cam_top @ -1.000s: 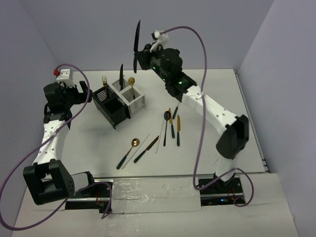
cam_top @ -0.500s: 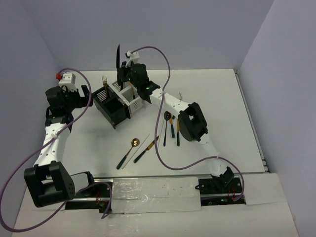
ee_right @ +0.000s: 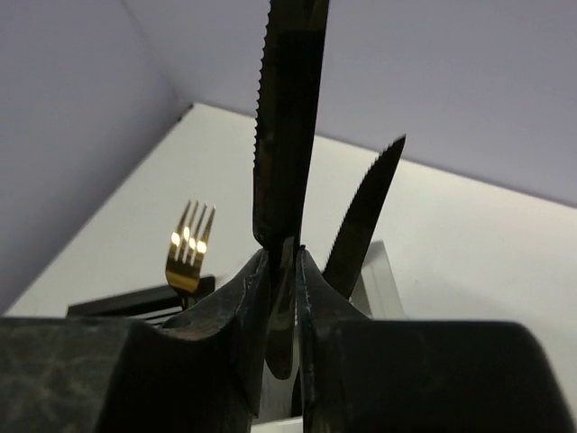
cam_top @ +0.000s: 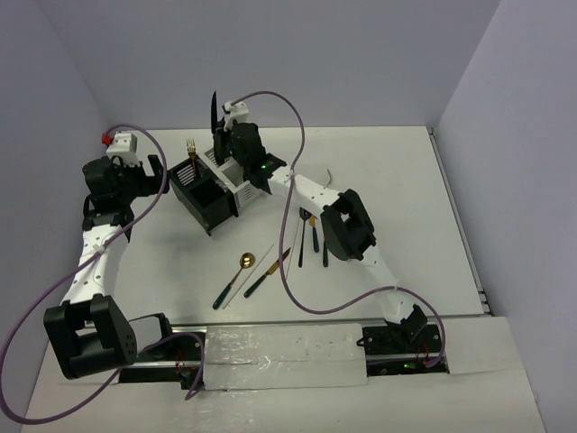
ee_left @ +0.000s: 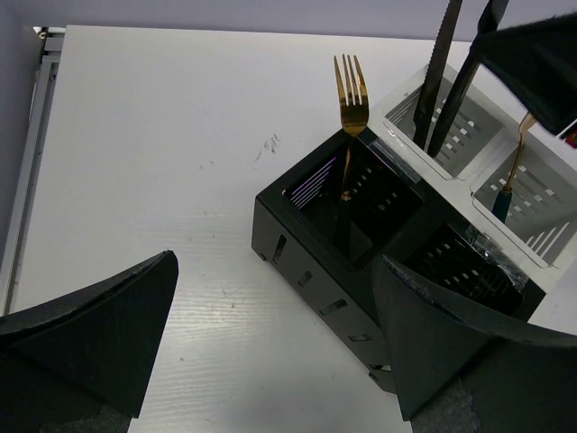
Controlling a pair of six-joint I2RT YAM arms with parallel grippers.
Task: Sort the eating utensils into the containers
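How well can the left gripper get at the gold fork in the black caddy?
Probably yes. The open left gripper faces the gold fork, whose head stands free above the black caddy. The right gripper, holding a knife over the white caddy, is close by.

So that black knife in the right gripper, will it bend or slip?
Probably stiff: the black knife stands straight above the right gripper without sagging. Its glossy, thin blade might pivot or slide, since only its lower end is pinched.

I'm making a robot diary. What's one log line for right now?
right gripper: shut on black knife | black knife: upright over white caddy | left gripper: open, facing black caddy | gold fork: in black caddy
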